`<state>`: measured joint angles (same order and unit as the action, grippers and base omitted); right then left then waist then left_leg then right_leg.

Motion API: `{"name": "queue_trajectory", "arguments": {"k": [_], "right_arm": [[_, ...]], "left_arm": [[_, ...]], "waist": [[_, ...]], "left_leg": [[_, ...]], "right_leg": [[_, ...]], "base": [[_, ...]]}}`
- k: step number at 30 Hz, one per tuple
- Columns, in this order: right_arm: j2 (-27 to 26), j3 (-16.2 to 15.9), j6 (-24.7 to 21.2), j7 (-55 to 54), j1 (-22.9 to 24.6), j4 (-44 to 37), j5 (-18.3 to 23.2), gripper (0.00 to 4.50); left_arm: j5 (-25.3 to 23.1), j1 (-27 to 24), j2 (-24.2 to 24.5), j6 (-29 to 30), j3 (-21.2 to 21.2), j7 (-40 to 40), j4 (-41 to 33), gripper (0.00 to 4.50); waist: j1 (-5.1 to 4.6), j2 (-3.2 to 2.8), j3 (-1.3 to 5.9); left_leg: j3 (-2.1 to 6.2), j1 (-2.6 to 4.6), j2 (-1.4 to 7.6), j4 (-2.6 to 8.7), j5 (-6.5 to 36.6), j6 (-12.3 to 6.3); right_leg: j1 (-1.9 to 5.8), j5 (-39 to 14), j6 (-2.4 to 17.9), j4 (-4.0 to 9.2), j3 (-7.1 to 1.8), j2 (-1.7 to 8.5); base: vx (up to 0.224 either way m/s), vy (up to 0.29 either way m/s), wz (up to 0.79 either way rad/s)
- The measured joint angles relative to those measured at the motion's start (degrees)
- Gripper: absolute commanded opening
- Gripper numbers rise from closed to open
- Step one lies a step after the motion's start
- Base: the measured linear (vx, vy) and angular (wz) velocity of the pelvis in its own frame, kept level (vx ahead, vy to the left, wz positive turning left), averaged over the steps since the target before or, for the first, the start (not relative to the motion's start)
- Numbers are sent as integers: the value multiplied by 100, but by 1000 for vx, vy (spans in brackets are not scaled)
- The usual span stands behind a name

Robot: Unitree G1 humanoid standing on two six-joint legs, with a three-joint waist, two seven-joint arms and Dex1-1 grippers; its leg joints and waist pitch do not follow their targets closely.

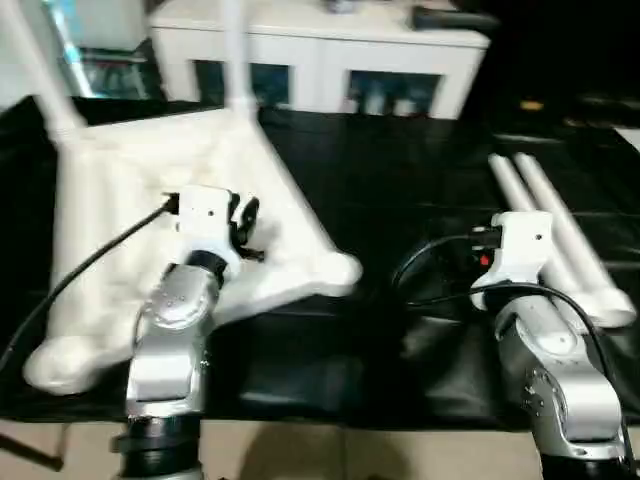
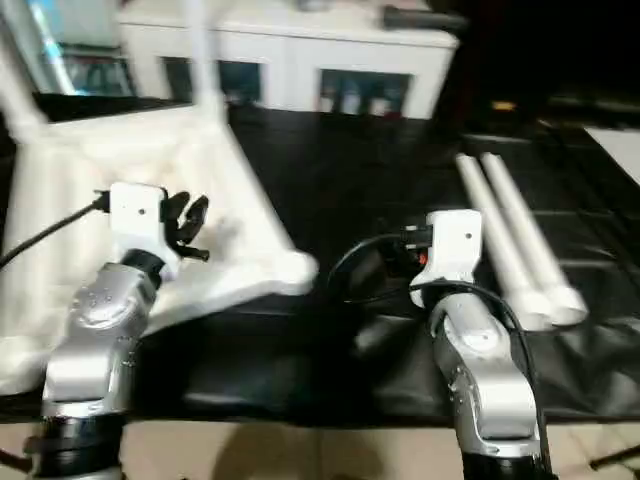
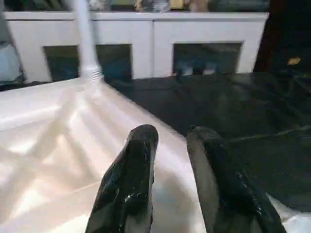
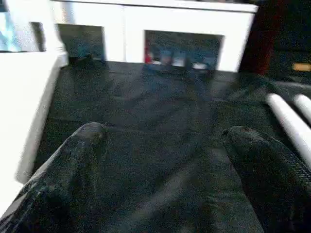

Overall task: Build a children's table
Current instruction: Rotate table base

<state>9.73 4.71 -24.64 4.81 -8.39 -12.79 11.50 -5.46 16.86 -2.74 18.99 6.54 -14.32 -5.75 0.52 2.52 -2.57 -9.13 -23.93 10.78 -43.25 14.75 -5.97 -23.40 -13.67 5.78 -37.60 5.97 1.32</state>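
Note:
The children's table lies in parts on a black mat. Its white tabletop rests underside up on the left, ribs showing. One white leg stands in its far corner socket, and another leg rises from the far left corner. The near round corner socket is bare. Two loose legs lie side by side on the right. My left gripper hovers over the ribbed underside, open a little, with nothing between its fingers. My right gripper is open wide above the mat, left of the loose legs.
A white cabinet with glass doors stands behind the work surface. The black mat covers the surface between tabletop and loose legs. The front edge runs close to my forearms, with floor below.

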Motion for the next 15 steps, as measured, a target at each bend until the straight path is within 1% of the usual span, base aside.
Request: {"name": "queue_trajectory", "arguments": {"k": [1,2,3,4,5,6,7,8,9,10,11,12,13,14,15], "right_arm": [[3,21,1,-4,1,-5,-1,420],[21,71,4,-4,1,-15,-6,420],[34,106,6,-4,1,-16,-10,420],[30,123,11,-5,2,-16,-15,420],[0,66,-1,4,-7,-17,-8,420],[-17,-8,-3,11,-16,-25,2,420],[-15,-51,-10,13,-16,-45,5,420],[-16,-80,-41,15,-40,-84,7,420],[-15,-93,-70,19,-60,-147,4,420],[-17,-130,-95,26,-94,-221,-2,420],[-2,-183,-115,50,-122,-249,-10,420],[12,-185,-139,53,-81,-247,-18,420],[61,-160,-167,51,-24,-245,-27,420],[81,-88,-186,51,-15,-243,-55,420],[75,-61,-187,52,-15,-247,-63,420]], "left_arm": [[-1,-42,-14,-53,-102,55,-10,140],[-8,-44,-12,-104,-176,119,-25,140],[-29,-44,-11,-151,-191,158,-49,140],[-53,-56,-3,-197,-187,224,-85,140],[-100,-154,26,-201,-155,326,-94,140],[-113,-228,54,-197,-90,383,-96,140],[-124,-261,64,-196,-64,408,-99,140],[-131,-259,58,-194,-65,443,-98,140],[-153,-234,42,-192,-70,474,-105,140],[-165,-220,47,-187,-66,491,-134,140],[-161,-217,18,-170,-70,496,-126,140],[-153,-213,13,-150,-133,479,-118,140],[-121,-196,11,-147,-204,445,-117,140],[-102,-150,36,-188,-321,417,-121,140],[-102,-136,59,-234,-410,382,-141,140]], "waist": [[-21,13,7],[-62,-5,20],[-78,-77,43],[-98,-181,49],[-133,-207,54],[-138,-202,63],[-122,-193,74],[-72,-188,78],[-29,-163,85],[-3,-75,98],[46,-1,96],[110,23,82],[149,35,74],[177,20,71],[187,7,70]], "left_leg": [[5,-59,-164,-238,36,1],[4,-52,-364,-205,41,9],[15,-19,-427,17,180,3],[157,10,-341,196,267,338],[211,12,-183,225,223,522],[238,12,-140,234,181,586],[286,-6,-100,239,134,652],[321,-44,-58,258,84,706],[316,-85,-50,274,46,752],[304,-110,-66,272,21,792],[276,-124,-54,263,-14,740],[275,-118,-50,277,-35,335],[241,-89,-78,356,-23,156],[244,6,-114,528,-59,247],[256,75,-84,652,-116,367]], "right_leg": [[21,26,42,58,41,-42],[37,66,69,133,118,-138],[48,121,97,237,212,-269],[84,178,39,385,380,-383],[-36,17,-338,41,415,-372],[-234,-201,-603,-677,312,-229],[-369,-283,-631,-1160,108,-81],[-404,-304,-617,-1095,-129,144],[-370,-264,-544,-746,-290,355],[-268,-177,-389,-301,-415,541],[-236,34,-821,-177,-392,604],[-232,72,-833,-144,-371,590],[-225,106,-778,-113,-359,568],[-210,132,-766,-72,-352,509],[-193,167,-740,-27,-336,467]], "base": [[-20,-233,-4],[-27,-155,-1],[-27,-155,-1],[1,-76,8],[-5,-128,0],[-5,-128,0],[-32,-131,-5],[-80,-172,5],[-80,-172,5],[-94,-232,0],[-102,-256,-8],[-102,-256,-8],[-110,-259,-8],[-103,-256,-9],[-103,-256,-9]]}}
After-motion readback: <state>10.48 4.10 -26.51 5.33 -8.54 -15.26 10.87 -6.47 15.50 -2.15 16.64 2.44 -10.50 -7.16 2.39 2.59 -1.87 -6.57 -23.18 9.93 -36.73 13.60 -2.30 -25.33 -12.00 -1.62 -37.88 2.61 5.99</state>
